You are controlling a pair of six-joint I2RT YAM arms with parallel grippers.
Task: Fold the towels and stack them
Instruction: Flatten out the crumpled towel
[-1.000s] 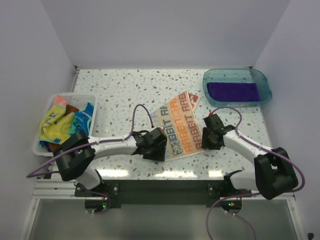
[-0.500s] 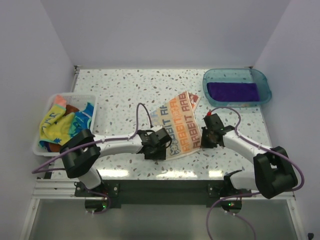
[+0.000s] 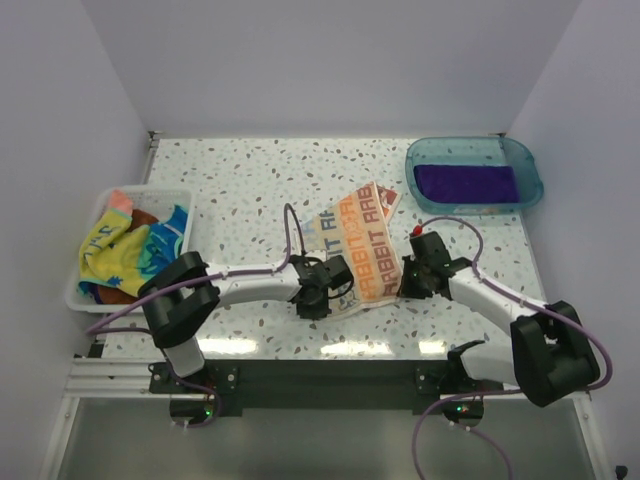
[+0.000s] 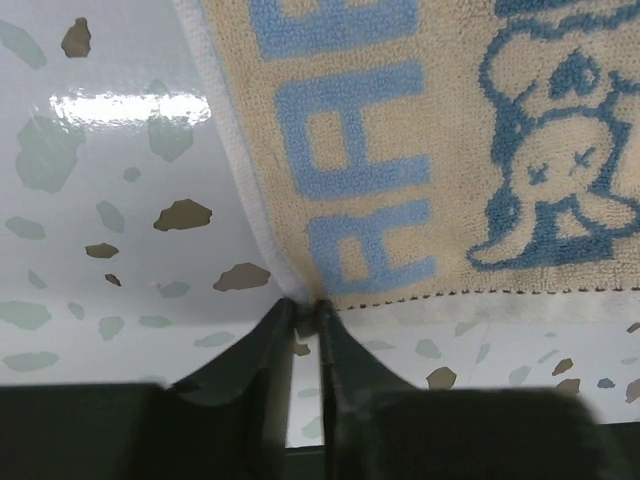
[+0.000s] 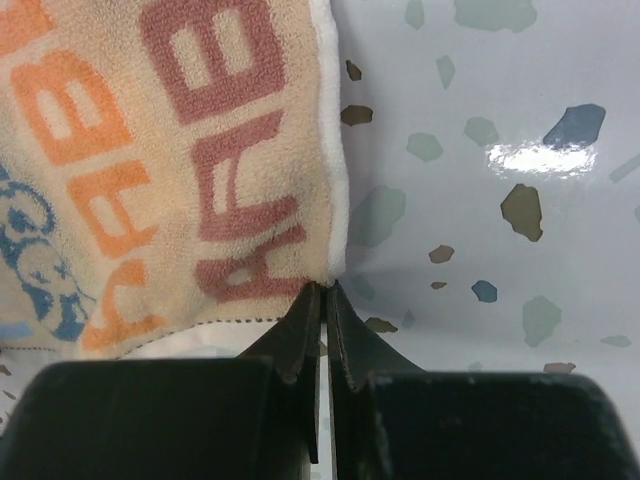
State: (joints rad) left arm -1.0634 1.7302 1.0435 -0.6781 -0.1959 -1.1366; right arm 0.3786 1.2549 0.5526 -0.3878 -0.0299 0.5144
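Observation:
The white RABBIT towel (image 3: 362, 248) lies spread on the speckled table, slanting from near centre up to the right. My left gripper (image 3: 330, 285) is shut on its near left corner (image 4: 300, 295). My right gripper (image 3: 408, 277) is shut on its near right corner (image 5: 328, 280). Blue letters and a rabbit figure (image 4: 550, 180) fill the left wrist view; orange and red letters (image 5: 160, 160) fill the right wrist view. A folded purple towel (image 3: 466, 183) lies in the blue tray (image 3: 528, 160). Crumpled yellow, blue and brown towels (image 3: 128, 250) fill the white basket (image 3: 100, 205).
The blue tray stands at the back right, the white basket at the left edge. Purple cables (image 3: 290, 225) loop above both arms. White walls close the table on the left, back and right.
Both grippers have closed on the near corners of the RABBIT towel, the right one first. The left gripper has turned almost in place and the right has moved slightly left, drawing the near edge in.

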